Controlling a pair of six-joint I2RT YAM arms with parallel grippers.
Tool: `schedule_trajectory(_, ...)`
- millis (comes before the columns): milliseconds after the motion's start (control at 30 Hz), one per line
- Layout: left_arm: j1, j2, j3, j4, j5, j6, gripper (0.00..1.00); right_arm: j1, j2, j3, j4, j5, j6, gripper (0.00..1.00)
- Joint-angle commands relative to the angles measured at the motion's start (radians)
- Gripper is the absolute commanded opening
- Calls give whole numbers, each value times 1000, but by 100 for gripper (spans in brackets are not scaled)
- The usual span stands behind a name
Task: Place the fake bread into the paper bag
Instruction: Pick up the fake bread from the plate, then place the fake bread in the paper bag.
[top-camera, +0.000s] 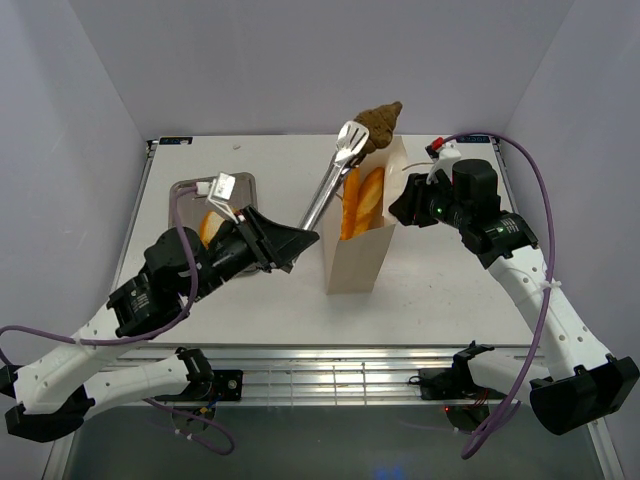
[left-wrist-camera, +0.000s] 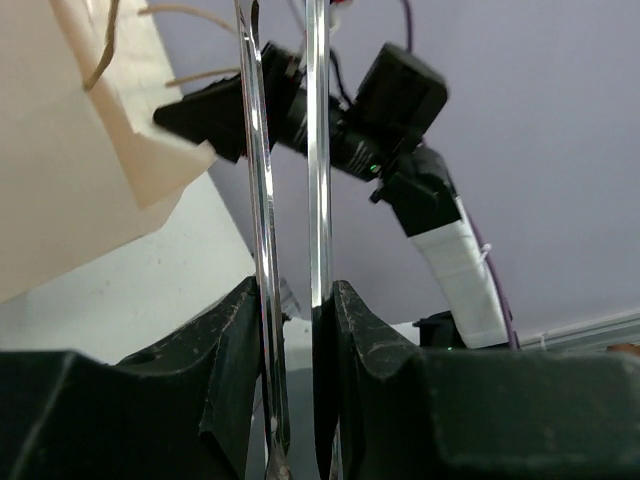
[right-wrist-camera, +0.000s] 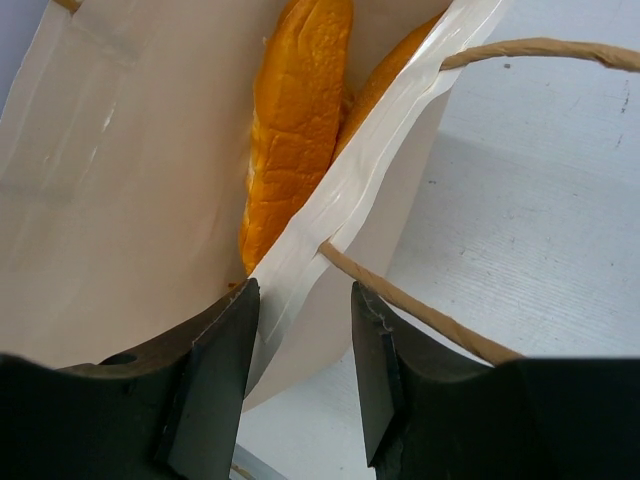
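Note:
The cream paper bag (top-camera: 357, 250) stands upright mid-table with two orange baguette pieces (top-camera: 362, 200) leaning inside. My left gripper (top-camera: 298, 242) is shut on the handles of silver tongs (top-camera: 326, 190). The tongs' tips pinch a brown croissant-like piece of fake bread (top-camera: 383, 122) above the bag's far rim. In the left wrist view both tong arms (left-wrist-camera: 318, 150) run up between my left gripper's (left-wrist-camera: 297, 300) fingers. My right gripper (top-camera: 402, 207) is at the bag's right rim. In the right wrist view it (right-wrist-camera: 305, 300) stands open, straddling the rim (right-wrist-camera: 340, 200), with a baguette (right-wrist-camera: 295, 110) inside.
A shiny steel tray (top-camera: 243, 185) lies back left with another orange bread piece (top-camera: 211, 228) on it, partly hidden by my left arm. A cord handle (right-wrist-camera: 540, 47) loops from the bag's rim. Grey walls enclose the table on three sides.

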Motion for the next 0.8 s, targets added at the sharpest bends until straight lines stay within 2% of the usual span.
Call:
schedule_trajectory(0,-3,-36,-101,63,43,-106,0,-1,-15,42,-10,17,-16,48)
schedule_trajectory(100,-3,-83,-178,92,46,-150,0,-1,-20,36,-10,20,-16,48)
schedule_trajectory(267,-3,-92,-198,68,59,-172,0,-1,-18,33,-10,15,-16,49)
schedule_trajectory(367,-3,-109,-218,55,39,-190,7,-1,-17,31,-8,15,-14,49)
schedule_trajectory(533,-3,-135,-225,32,13,-193,36,-1,-17,25,-8,14,-13,49)
schedule_trajectory(633,-3,-137,-221,8,-1,-195,44,-1,-17,29,-8,12,-13,49)
schedule_trajectory(767,-3,-125,-218,-7,-6,-199,50,-1,-14,34,-8,12,-13,49)
